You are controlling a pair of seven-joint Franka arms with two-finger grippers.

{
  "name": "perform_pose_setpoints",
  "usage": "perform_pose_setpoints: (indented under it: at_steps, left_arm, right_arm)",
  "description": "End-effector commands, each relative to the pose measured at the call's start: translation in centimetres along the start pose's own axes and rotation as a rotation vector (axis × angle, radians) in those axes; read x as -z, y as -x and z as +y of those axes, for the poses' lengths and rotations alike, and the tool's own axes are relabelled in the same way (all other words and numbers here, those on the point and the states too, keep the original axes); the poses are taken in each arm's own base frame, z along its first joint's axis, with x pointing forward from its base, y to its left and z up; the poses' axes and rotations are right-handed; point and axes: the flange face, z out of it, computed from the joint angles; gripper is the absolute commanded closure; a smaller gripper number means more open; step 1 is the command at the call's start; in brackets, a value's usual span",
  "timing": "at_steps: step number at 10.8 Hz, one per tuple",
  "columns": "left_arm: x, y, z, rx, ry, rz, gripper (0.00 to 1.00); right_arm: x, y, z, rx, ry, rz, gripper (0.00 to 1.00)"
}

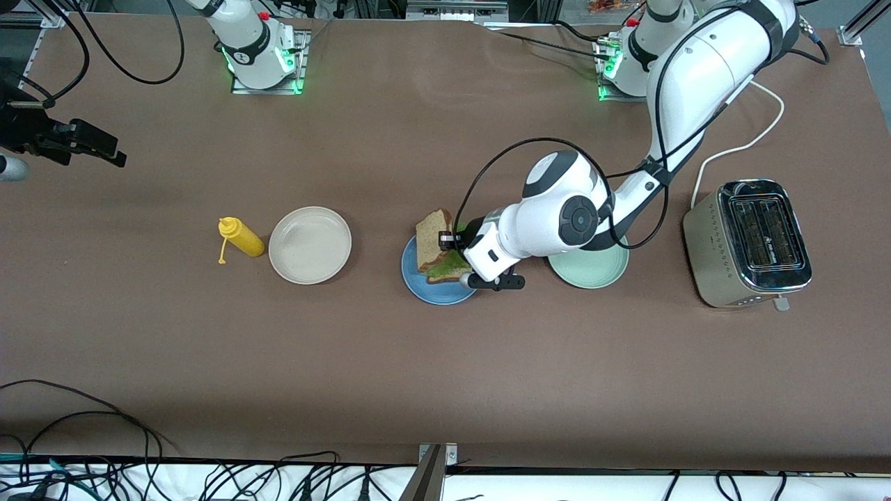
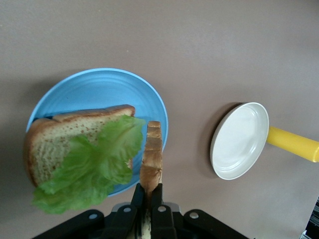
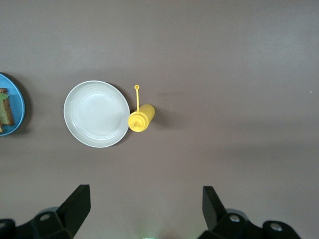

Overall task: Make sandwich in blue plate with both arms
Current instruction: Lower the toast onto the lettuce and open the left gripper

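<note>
Yellow plastic comes first at the right arm's end of the table: a squeeze bottle (image 1: 241, 237) lying on its side just beside a beige plate (image 1: 310, 245), both untouched. High over that end hangs the right gripper (image 3: 144, 209), fingers spread wide and holding nothing; that arm waits. Toward the middle sits the blue plate (image 1: 438, 289), carrying the lower slice (image 2: 75, 137) with the lettuce (image 2: 94, 167) spread on it, the leaf spilling over the plate's rim. Over the plate, the left gripper (image 2: 149, 196) is clamped on the top slice (image 2: 152, 159), held on edge, pinched at its upper edge and hanging upright beside the leaf rather than flat above it. Next come a pale green plate (image 1: 592, 268), partly under the left arm, and a steel toaster (image 1: 748, 240) at the left arm's end, its cord trailing toward the bases. My worry is the release: if the fingers part while the slice hangs on edge, it may topple away from the lettuce and land half off the plate or on the table; it would need tipping over the leaf first. A downward push could also drag the loose lettuce off the bread, since so much of it overhangs. A small mark shows on the toaster's top, too small to read; no other writing is legible.
</note>
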Motion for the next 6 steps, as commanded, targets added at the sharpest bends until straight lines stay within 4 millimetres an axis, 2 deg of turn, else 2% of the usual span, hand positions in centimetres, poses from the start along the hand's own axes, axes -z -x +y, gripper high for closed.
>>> perform_pose_setpoints:
  at_steps: [1,5,6]
  left_arm:
    - [-0.3,-1.5,-1.3,-0.024,0.025,-0.011,1.0]
    - [-0.7,-2.9,-2.7,-0.007,0.035,0.043,1.0]
    - [-0.5,-3.2,-3.1,-0.006,0.029,0.049,0.89]
  right_arm:
    - [0.2,0.8,-1.5,0.027,0.068,-0.002,0.0]
    - [0.8,0.8,-1.7,0.027,0.065,0.001,0.0]
    - [0.9,0.7,-1.7,0.035,0.073,0.004,0.0]
